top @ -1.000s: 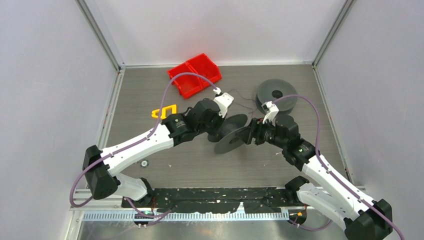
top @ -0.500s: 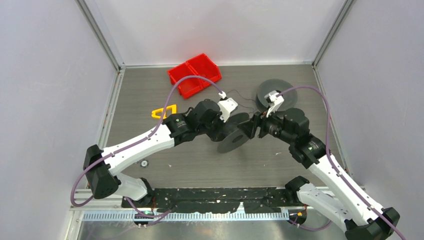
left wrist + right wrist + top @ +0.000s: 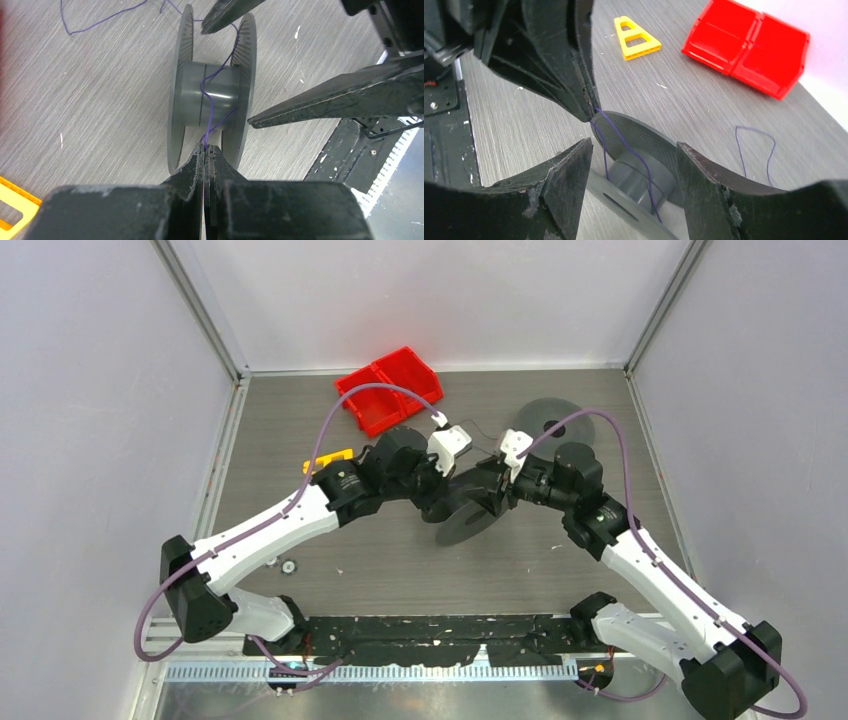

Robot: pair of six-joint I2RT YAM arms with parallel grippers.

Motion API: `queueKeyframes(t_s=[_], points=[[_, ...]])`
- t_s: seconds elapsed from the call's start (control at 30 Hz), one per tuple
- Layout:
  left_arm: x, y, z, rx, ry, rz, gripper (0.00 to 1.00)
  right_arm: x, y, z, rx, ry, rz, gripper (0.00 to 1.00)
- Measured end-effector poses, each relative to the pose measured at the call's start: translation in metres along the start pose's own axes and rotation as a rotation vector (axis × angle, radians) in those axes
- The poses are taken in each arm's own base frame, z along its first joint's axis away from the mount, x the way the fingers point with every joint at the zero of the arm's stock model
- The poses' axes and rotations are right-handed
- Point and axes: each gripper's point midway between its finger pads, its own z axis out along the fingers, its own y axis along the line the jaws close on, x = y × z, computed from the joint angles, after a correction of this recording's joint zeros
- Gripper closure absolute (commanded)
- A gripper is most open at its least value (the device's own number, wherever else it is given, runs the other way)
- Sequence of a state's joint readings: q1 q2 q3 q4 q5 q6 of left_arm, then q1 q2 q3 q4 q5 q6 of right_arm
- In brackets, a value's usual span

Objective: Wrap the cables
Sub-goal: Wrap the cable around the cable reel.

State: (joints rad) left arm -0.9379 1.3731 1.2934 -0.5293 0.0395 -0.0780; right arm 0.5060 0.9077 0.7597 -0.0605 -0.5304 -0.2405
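A dark grey spool (image 3: 465,520) stands on its rims mid-table. A thin purple cable (image 3: 210,107) runs over its hub (image 3: 210,90). My left gripper (image 3: 206,146) is shut on the cable just in front of the spool, between the two flanges. My right gripper (image 3: 634,145) reaches in from the right (image 3: 490,495). It stands open, with one finger (image 3: 325,100) outside the nearer flange and the other over the rims. The spool (image 3: 639,175) and the cable (image 3: 602,152) show between its fingers. I cannot tell whether they touch the spool. Loose cable (image 3: 100,22) trails on the table behind.
A second grey spool (image 3: 548,415) lies flat at the back right. A red bin (image 3: 390,388) sits at the back, and a yellow frame piece (image 3: 325,457) lies behind my left arm. A black strip (image 3: 430,635) lines the near edge.
My right wrist has swung up and toward the back left around the spool. My left arm has shifted slightly back, covering more of the yellow piece. The spool has stayed in place.
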Motion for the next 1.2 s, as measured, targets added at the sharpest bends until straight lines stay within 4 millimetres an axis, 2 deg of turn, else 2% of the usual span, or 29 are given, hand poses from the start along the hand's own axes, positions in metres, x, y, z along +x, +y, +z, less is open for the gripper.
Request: queueKeyframes(t_s=[0.2, 0.37, 0.43, 0.47, 0.5, 0.53, 0.6, 0.7, 0.93, 1.07, 1.2], points=[[-0.003, -0.009, -0.003, 0.06, -0.013, 0.008, 1.0, -0.007, 0.013, 0.011, -0.162, -0.069, -0.146, 0.41], [-0.004, -0.013, -0.004, 0.083, -0.016, 0.008, 1.0, 0.001, 0.016, 0.022, -0.246, -0.053, -0.202, 0.47], [-0.004, -0.014, -0.004, 0.086, -0.017, 0.008, 1.0, 0.006, 0.017, 0.024, -0.265, -0.041, -0.219, 0.58], [-0.004, -0.014, -0.004, 0.088, -0.017, 0.008, 1.0, 0.007, 0.018, 0.023, -0.269, -0.04, -0.226, 0.68], [-0.004, -0.014, -0.004, 0.09, -0.017, 0.008, 1.0, 0.008, 0.018, 0.023, -0.274, -0.037, -0.23, 0.74], [-0.005, -0.015, -0.004, 0.09, -0.019, 0.008, 1.0, 0.008, 0.018, 0.023, -0.275, -0.038, -0.242, 0.86], [-0.006, -0.015, -0.003, 0.09, -0.023, 0.009, 1.0, 0.008, 0.018, 0.023, -0.275, -0.04, -0.253, 0.93], [-0.008, -0.012, -0.003, 0.085, -0.033, 0.006, 0.99, 0.007, 0.016, 0.023, -0.27, -0.043, -0.258, 0.95], [-0.015, -0.005, -0.004, 0.071, -0.075, 0.006, 0.63, 0.002, 0.005, 0.022, -0.238, -0.06, -0.273, 0.95], [-0.004, 0.0, -0.007, 0.062, -0.09, 0.05, 0.52, -0.004, -0.006, 0.022, -0.195, -0.077, -0.277, 0.95], [0.013, 0.003, -0.006, 0.061, -0.079, 0.094, 0.48, -0.008, -0.013, 0.021, -0.167, -0.086, -0.276, 0.95]])
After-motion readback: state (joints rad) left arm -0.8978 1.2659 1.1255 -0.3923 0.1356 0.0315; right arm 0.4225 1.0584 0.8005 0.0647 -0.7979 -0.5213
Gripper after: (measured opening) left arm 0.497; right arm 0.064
